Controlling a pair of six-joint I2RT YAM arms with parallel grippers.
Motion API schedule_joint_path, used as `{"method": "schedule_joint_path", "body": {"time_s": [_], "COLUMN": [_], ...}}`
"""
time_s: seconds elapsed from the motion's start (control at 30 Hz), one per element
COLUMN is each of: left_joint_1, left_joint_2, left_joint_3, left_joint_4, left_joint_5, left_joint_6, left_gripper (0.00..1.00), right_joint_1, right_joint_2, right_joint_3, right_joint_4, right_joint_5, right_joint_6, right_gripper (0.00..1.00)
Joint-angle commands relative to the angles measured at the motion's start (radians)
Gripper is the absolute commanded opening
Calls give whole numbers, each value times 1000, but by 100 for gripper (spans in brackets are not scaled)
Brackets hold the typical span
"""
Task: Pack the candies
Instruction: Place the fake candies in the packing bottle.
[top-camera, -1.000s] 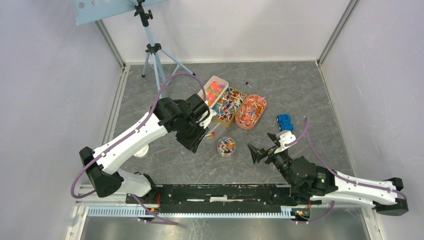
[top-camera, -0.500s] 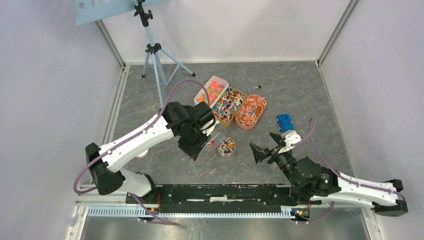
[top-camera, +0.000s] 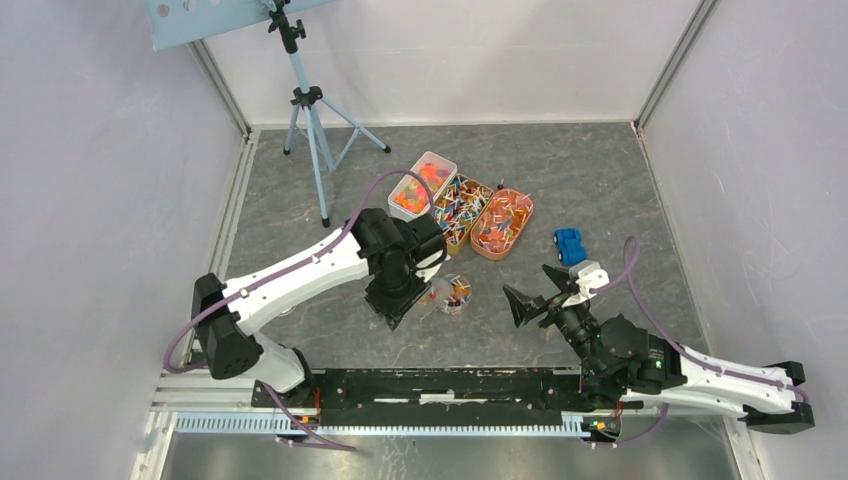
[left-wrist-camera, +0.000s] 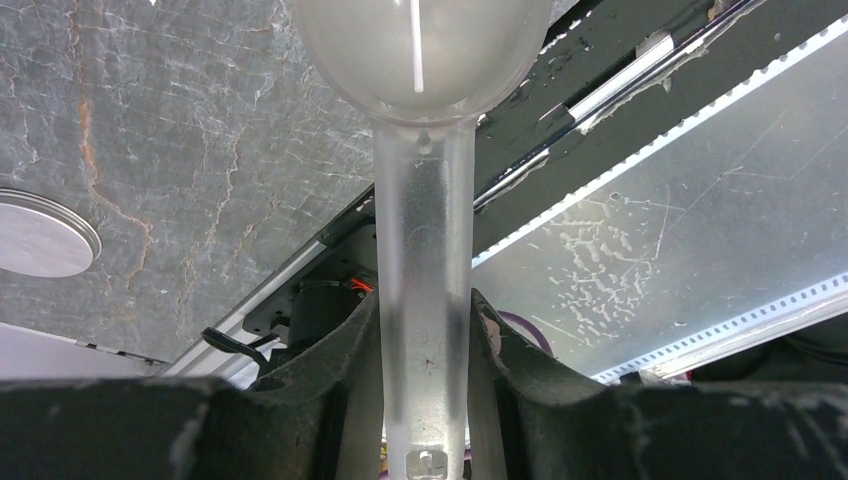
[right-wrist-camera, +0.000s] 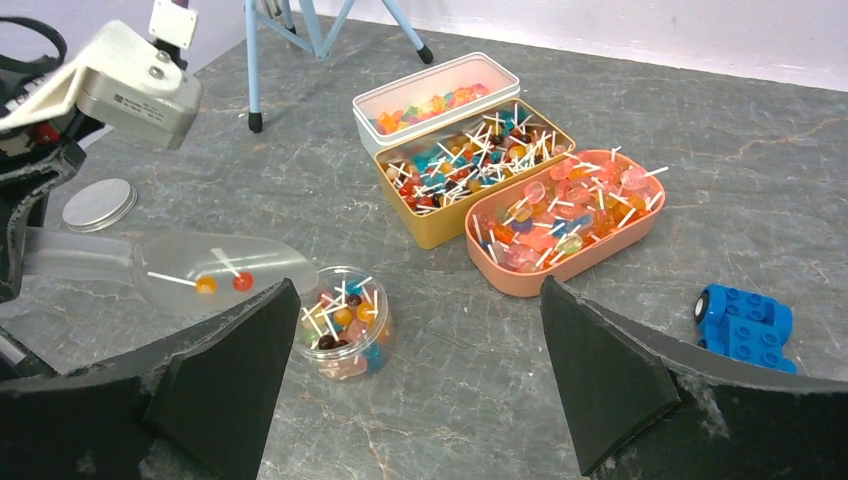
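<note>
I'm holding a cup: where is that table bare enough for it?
Bare tabletop lies back right, between the salmon oval tin, the blue toy car and the right wall. Crowded: the middle, from that tin to the clear round jar and frosted plastic scoop.

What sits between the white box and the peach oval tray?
A gold tin filled with stick candies. It shows plainly in the right wrist view and also from the top camera.

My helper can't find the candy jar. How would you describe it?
Find the three candy boxes mid-table. Below them in the overhead view, beside the clear scoop, stands the jar: small, round and see-through, unlike the oblong boxes.
</note>
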Motion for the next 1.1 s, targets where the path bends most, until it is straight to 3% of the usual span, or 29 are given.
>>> {"method": "schedule_joint_path", "body": {"time_s": [0.0, 0.87, 1.07], "left_joint_1": [-19, -46, -39], "left_joint_2": [16, 87, 59], "left_joint_3": [35, 117, 176], "left_joint_4": [-16, -78, -41], "left_joint_5": [11, -32, -155], "left_joint_6": [-44, -36, -73], "left_gripper": [2, 2, 2], "right_joint_1": [5, 5, 5], "right_joint_2": [-20, -78, -83], "right_joint_3": [24, -16, -32], "right_joint_4": [0, -26, -20], "right_joint_5": [15, 28, 44], "right_joint_6": [20, 46, 46], "right_gripper": [98, 98, 98]}}
